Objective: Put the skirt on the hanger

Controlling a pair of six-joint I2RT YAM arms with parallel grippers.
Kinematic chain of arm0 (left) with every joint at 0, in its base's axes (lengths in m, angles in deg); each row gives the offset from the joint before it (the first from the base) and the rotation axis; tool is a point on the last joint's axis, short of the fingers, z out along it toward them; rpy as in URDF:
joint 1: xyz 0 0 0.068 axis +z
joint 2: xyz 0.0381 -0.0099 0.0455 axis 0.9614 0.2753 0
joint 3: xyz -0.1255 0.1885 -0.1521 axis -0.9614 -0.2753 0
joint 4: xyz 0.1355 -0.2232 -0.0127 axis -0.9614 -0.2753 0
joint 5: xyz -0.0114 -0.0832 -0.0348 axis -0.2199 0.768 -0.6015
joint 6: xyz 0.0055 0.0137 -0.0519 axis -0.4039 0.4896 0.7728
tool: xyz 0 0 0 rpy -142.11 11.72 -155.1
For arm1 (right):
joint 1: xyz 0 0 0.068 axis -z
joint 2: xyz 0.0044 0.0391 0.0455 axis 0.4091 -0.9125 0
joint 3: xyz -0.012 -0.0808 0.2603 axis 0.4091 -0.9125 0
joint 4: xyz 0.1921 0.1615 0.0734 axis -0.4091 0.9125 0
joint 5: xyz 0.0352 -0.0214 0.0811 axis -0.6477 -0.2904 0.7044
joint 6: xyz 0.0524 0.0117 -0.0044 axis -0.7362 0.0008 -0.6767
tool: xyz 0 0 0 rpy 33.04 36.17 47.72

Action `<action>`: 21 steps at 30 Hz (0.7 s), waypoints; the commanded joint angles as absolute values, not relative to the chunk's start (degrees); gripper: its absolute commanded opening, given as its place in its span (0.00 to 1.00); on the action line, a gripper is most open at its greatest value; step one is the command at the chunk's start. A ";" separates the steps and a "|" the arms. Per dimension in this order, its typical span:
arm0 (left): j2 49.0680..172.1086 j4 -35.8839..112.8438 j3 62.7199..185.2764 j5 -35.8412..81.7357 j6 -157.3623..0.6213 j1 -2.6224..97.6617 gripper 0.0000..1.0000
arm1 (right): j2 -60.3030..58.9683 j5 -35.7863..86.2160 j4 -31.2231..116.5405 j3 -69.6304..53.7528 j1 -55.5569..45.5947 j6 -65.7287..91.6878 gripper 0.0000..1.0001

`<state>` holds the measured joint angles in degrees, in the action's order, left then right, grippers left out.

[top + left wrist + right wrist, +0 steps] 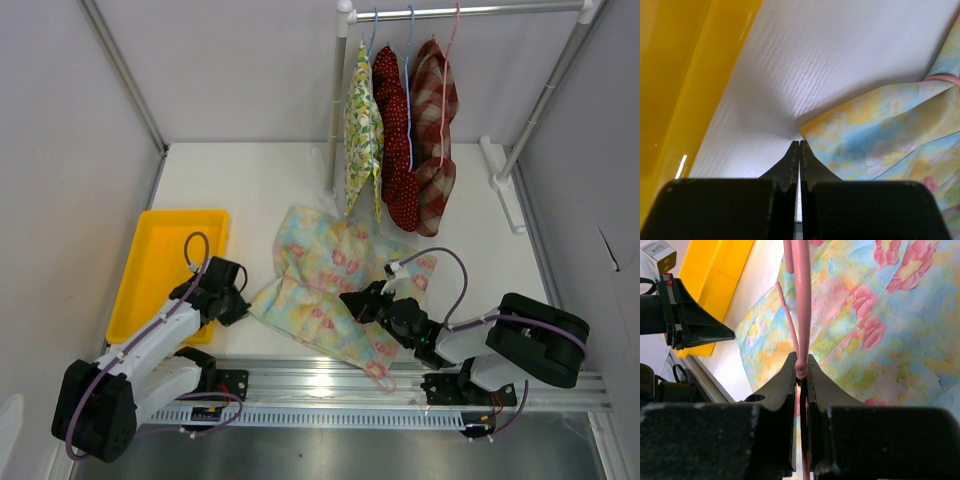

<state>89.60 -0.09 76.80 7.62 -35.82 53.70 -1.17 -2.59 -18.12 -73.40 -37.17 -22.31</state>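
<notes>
Two grippers work at opposite sides of a floral skirt that lies crumpled flat on the white table, between the arms and just in front of the clothes rack. The left gripper has its jaws pressed together, their tips down on the table right at the skirt's left corner; whether any cloth is caught between them cannot be told. The right gripper is clenched on the thin wire of a pink hanger, which runs away from the jaws across the top of the fabric. In the left wrist view a bit of the same pink wire shows at the far right, lying against a fold of the skirt.

A yellow bin sits on the table's left side, just beside the left arm and apart from the skirt. On the rack's rail three garments hang side by side: a yellow floral one, a red dotted one and a red plaid one, their lower ends just above the skirt's far edge.
</notes>
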 commanded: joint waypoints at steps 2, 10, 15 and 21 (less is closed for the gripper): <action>90.29 1.48 79.08 9.49 -40.02 55.12 0.00 | -2.02 -4.95 -9.17 -74.52 -33.96 -15.90 0.00; 84.85 5.08 84.69 12.75 -45.21 44.42 0.40 | -9.49 -0.27 -12.69 -71.27 -32.81 -15.18 0.00; 89.40 9.91 87.16 12.76 -44.17 32.03 0.54 | -10.82 -0.09 -12.61 -70.57 -32.63 -15.54 0.00; 99.59 23.17 85.41 10.38 -38.90 19.71 0.54 | -10.12 0.08 -11.47 -70.65 -32.37 -15.28 0.00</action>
